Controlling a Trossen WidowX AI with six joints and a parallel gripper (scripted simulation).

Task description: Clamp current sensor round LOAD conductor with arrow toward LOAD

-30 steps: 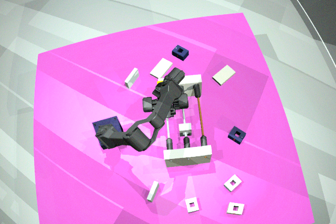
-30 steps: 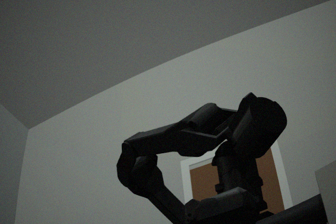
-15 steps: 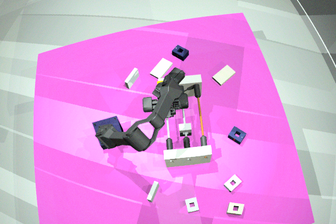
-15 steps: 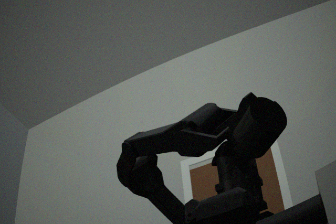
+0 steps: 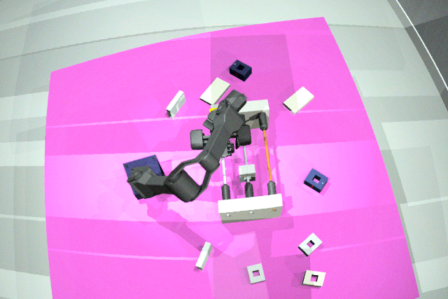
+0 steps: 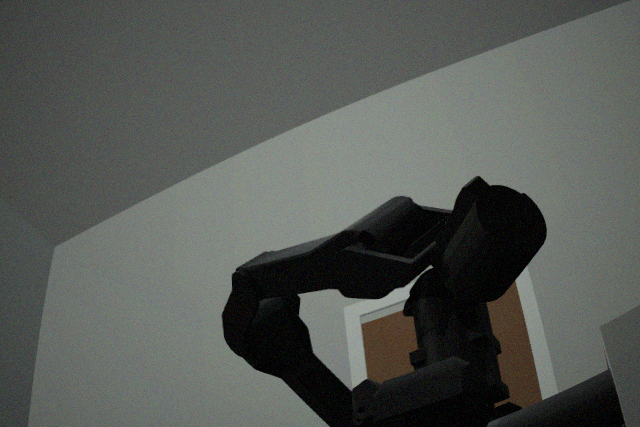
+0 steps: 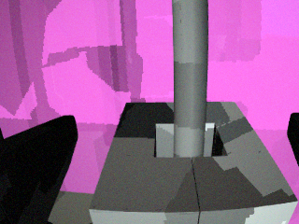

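Observation:
The grey split-core sensor (image 7: pixel 149 173) sits around a grey conductor (image 7: pixel 190 84) in the wrist view. Its two halves meet at a thin seam and look shut; the latch and arrow are not visible. My gripper (image 7: pixel 186 125) (image 5: pixel 220 138) is open, its dark fingers standing wide on either side of the sensor with gaps. In the top view the arm hides the sensor over the leftmost conductor (image 5: pixel 224 172). A yellow patch (image 5: pixel 212 110) shows at the rear block's left end; no LOAD lettering is readable.
The rear block (image 5: pixel 261 106) and front block (image 5: pixel 249 204) hold the conductors. A pale box (image 5: pixel 247 171) sits on the middle conductor; an orange conductor (image 5: pixel 267 154) runs at the right. Pale blocks, square rings and dark blue rings (image 5: pixel 246 72) (image 5: pixel 320 185) lie around. The exterior view shows only the arm and room.

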